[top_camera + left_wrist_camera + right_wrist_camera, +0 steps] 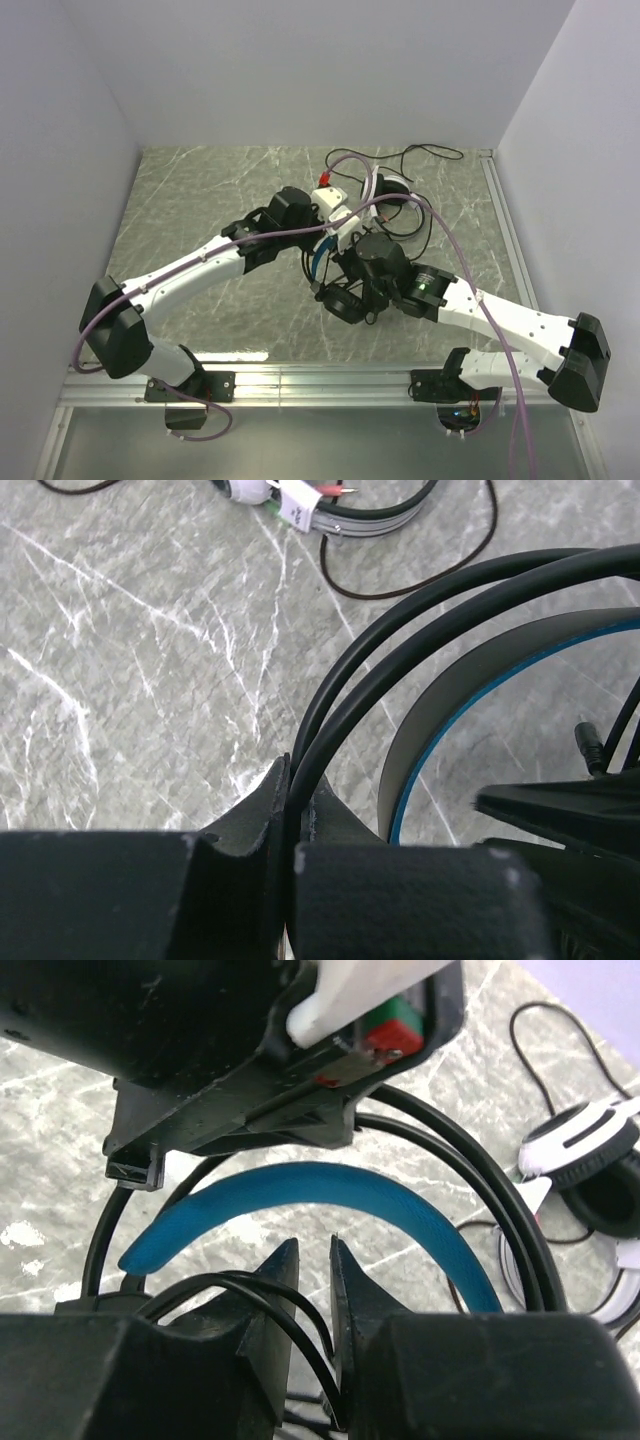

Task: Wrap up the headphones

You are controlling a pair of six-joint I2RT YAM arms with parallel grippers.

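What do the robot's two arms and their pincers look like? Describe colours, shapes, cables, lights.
The left arm and right arm have white tubular links joined by bulky black joint housings. A lilac cable loops along each. A green light glows on the right arm. The left pincer and right pincer have black, tapering, pointed fingers.

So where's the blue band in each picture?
Top view: the blue band is mid-picture, a thin sliver.
Left wrist: right side, a blue-edged arc.
Right wrist: centre, a wide blue arch.
Shared landmark: the white headset, lying beyond it.
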